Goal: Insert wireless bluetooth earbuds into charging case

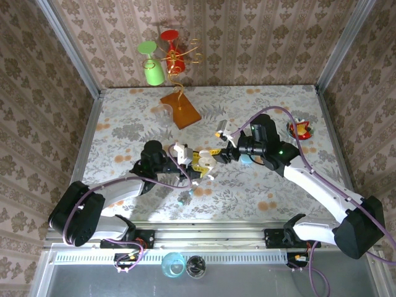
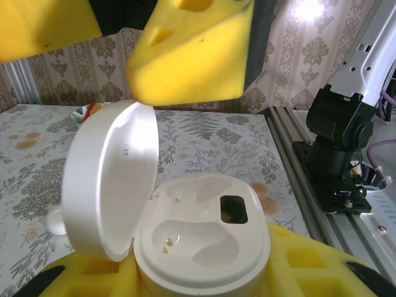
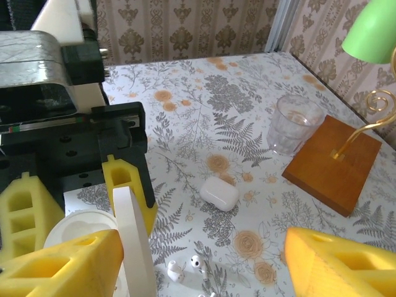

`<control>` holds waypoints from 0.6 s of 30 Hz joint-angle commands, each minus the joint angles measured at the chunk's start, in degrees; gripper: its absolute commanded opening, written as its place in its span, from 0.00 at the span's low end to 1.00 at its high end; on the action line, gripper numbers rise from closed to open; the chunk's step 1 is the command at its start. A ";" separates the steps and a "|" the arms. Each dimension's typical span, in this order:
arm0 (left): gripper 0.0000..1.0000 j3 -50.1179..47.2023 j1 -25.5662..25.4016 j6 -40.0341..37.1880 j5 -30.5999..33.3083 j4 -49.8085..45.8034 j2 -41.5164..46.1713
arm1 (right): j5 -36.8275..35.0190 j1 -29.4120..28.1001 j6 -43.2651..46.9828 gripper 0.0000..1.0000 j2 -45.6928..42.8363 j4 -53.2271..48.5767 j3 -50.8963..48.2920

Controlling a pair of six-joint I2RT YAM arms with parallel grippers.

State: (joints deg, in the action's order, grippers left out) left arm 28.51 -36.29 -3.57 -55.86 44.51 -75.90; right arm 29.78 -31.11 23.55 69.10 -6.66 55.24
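Observation:
My left gripper (image 2: 204, 275) is shut on an open white charging case (image 2: 207, 241), its yellow pads hugging the base from both sides. The lid (image 2: 111, 179) stands up on the left, and both moulded sockets are empty. In the top view the left gripper (image 1: 185, 161) and the right gripper (image 1: 211, 158) meet near the table's middle. My right gripper (image 3: 203, 242) hangs open above the table, its left finger (image 3: 62, 266) right next to the lid's edge (image 3: 130, 241). Two tiny white earbuds (image 3: 175, 271) (image 3: 197, 262) lie loose on the table between the right fingers.
A small closed white case (image 3: 219, 192) lies beyond the earbuds. Further back stand a clear glass (image 3: 294, 124) and a wooden block (image 3: 334, 161) with a wire stand carrying green and red cups (image 1: 162, 59). A red bowl (image 1: 300, 129) sits at the right.

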 commanded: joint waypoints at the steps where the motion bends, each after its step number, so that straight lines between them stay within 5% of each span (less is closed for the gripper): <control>1: 0.29 1.46 -0.42 1.02 -3.87 3.74 1.71 | -2.57 -1.99 5.08 0.73 -0.19 -2.48 -1.18; 11: 0.29 1.11 -0.34 1.00 -4.17 3.55 2.55 | -5.01 -2.94 6.33 0.64 -0.50 -2.52 -1.24; 18: 0.29 0.93 -0.01 -1.00 -4.23 3.39 2.16 | 1.00 -2.90 6.90 0.26 0.07 -9.52 1.24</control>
State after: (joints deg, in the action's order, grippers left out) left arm 28.51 -36.34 -2.85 -57.82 45.84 -74.83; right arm 28.69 -34.06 29.43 69.08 -11.46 54.37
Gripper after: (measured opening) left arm 0.373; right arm 0.280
